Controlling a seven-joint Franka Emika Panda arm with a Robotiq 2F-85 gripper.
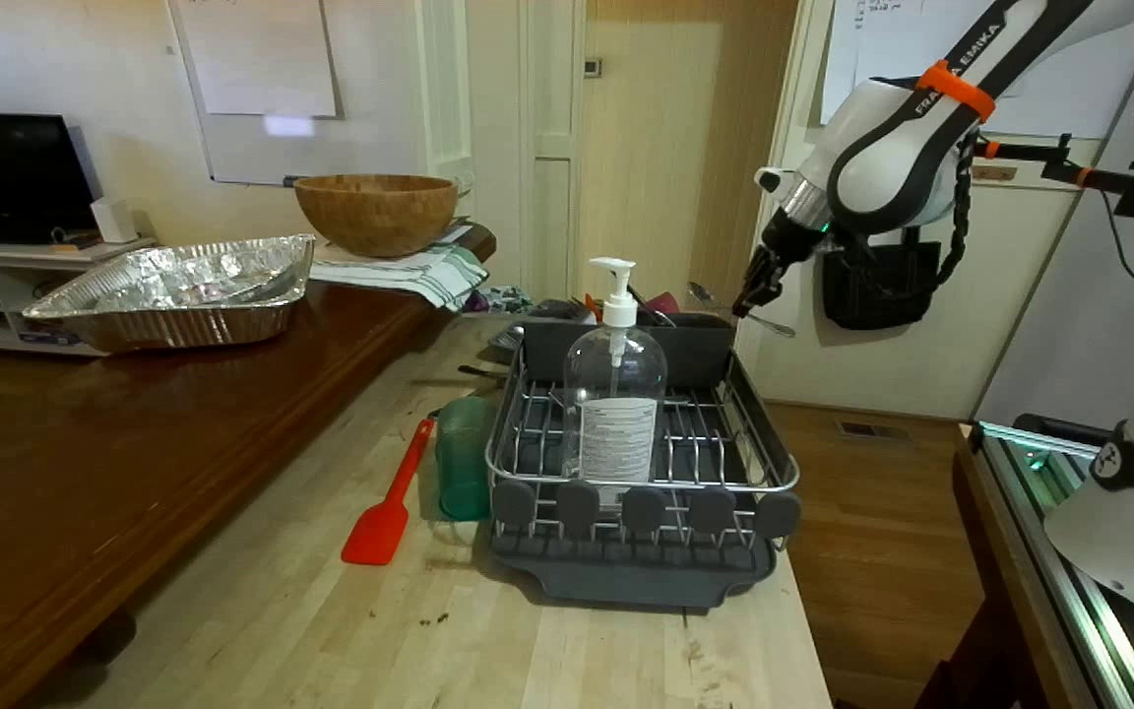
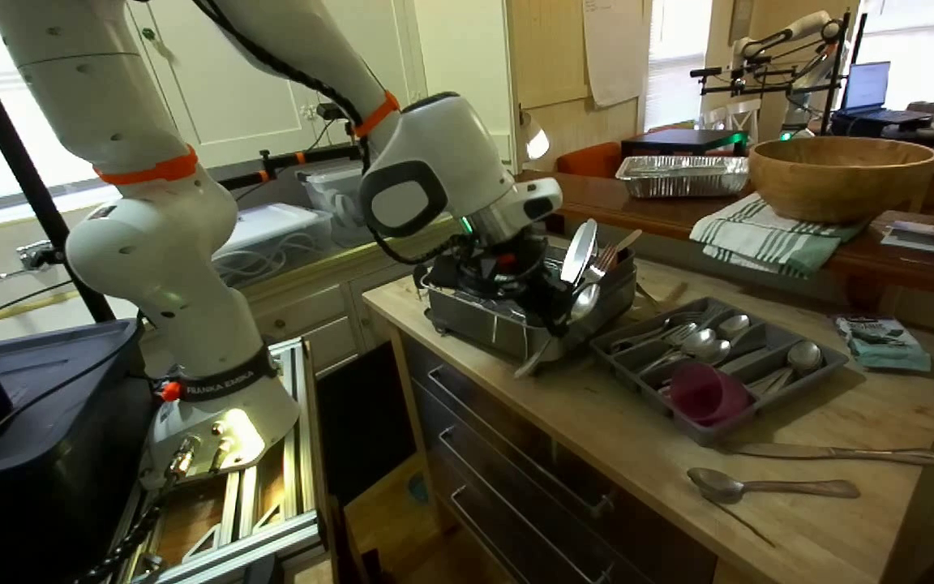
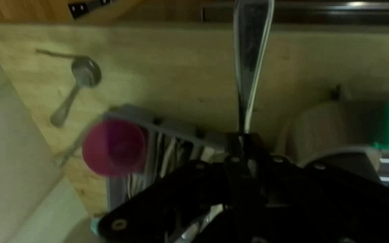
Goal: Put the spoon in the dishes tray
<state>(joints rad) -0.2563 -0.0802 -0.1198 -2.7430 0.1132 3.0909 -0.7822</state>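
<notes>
The pale wooden countertop [image 1: 272,630] carried a dark-grey rectangular wire dish rack [image 1: 644,510], a translucent green cup [image 1: 464,458] beside it, then a flat red spatula [image 1: 383,520]. Past the rack lay a grey divided cutlery tray [image 2: 791,392], a blue-green packet [image 2: 880,343], 1 silver metal knife [image 2: 840,453] and 1 silver metal spoon [image 2: 783,487].

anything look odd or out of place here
A pink cup takes up a corner of the gray cutlery organizer, where flatware belongs. Beside the organizer, a loose spoon and a table knife lie on the wooden countertop. A pump bottle stands inside the dish rack, odd for something that isn't tableware.
</notes>
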